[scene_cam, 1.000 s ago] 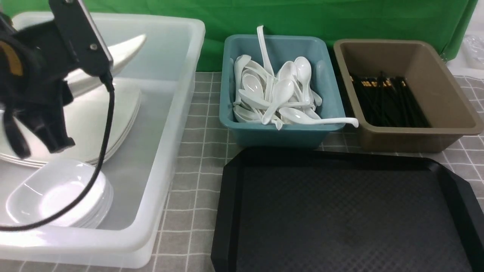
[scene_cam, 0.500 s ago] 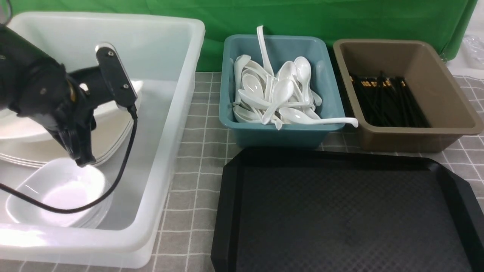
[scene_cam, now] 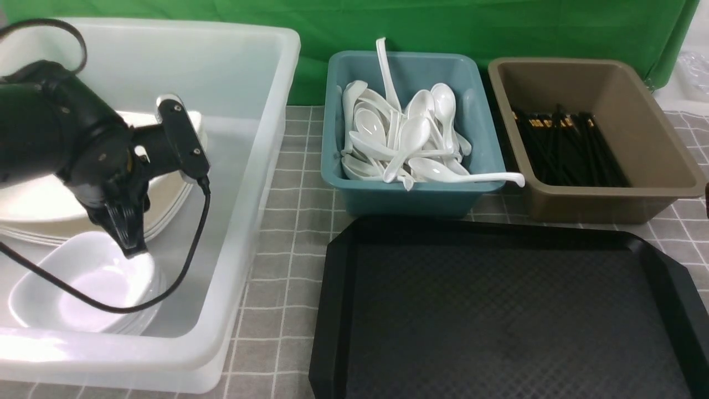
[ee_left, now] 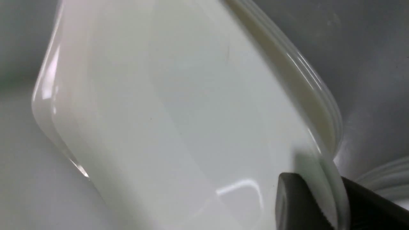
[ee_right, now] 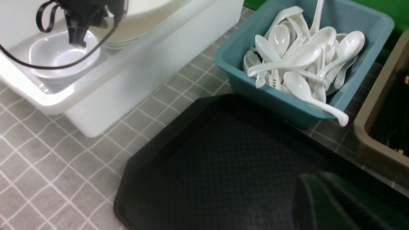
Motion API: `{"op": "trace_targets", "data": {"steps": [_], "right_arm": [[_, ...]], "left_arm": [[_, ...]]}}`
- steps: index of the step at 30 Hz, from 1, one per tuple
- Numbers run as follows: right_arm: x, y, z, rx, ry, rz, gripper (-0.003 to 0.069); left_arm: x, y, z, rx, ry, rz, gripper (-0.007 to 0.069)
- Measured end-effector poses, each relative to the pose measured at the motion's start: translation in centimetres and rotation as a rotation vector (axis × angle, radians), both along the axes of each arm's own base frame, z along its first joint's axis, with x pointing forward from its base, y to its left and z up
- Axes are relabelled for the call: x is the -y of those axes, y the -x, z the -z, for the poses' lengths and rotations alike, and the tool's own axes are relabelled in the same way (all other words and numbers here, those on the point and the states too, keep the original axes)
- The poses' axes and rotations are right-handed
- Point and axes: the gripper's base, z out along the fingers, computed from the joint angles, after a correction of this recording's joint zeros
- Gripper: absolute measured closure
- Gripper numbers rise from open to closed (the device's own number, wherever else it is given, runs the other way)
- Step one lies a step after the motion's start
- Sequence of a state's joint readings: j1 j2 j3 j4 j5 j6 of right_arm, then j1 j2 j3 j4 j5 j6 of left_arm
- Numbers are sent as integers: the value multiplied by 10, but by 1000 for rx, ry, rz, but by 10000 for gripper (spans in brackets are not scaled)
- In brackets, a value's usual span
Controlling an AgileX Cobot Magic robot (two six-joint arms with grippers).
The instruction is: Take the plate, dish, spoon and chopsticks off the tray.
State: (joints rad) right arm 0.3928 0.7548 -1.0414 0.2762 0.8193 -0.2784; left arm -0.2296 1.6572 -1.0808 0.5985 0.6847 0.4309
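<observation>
Left hand (scene_cam: 130, 243) came down over the last second. The plate (ee_left: 179, 121) was tilted up high over the white tub (scene_cam: 260, 183); now it's down inside the tub, close to flat on the plate stack (scene_cam: 169, 213) at the tub's far left. On the wrist cam the fingers (ee_left: 297, 204) sit either side of the plate's rim, and I can't tell if they pinch it or have slacked off. The dish stack (scene_cam: 83, 288) is at the tub's near end, just under the fingertips. The tray (scene_cam: 338, 288) sits on the desk (scene_cam: 288, 183) right of the tub, with nothing on the floor area I can see. Spoons (scene_cam: 410, 138) are in the teal bin (scene_cam: 332, 166) and chopsticks (scene_cam: 565, 149) in the brown bin (scene_cam: 653, 166), both right of the tub. Right hand (ee_right: 316, 191) is closed, nothing in it, over the tray. My read: the plate was the last item. Only making sure of the release and a clean pull-out remain, minding the dishes below.
</observation>
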Motion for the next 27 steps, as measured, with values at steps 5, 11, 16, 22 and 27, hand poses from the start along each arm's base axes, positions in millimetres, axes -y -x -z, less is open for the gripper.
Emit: {"op": "trace_targets", "data": {"steps": [5,11,16,22,27], "right_arm": [[0,2,2,-31,10,-11,636],[0,3,4,-51,17,-18,634],[0,3,4,-51,17,-18,630],[0,3,4,-51,17,-18,622],[0,3,4,-51,17,-18,622]], "left_arm": [[0,0,0,8,18,-35,218],[1,7,-13,40,89,-80,39],[7,29,-53,147,294,-164,43],[32,114,-154,402,854,-96,445],[25,184,-173,566,1109,57,609]]}}
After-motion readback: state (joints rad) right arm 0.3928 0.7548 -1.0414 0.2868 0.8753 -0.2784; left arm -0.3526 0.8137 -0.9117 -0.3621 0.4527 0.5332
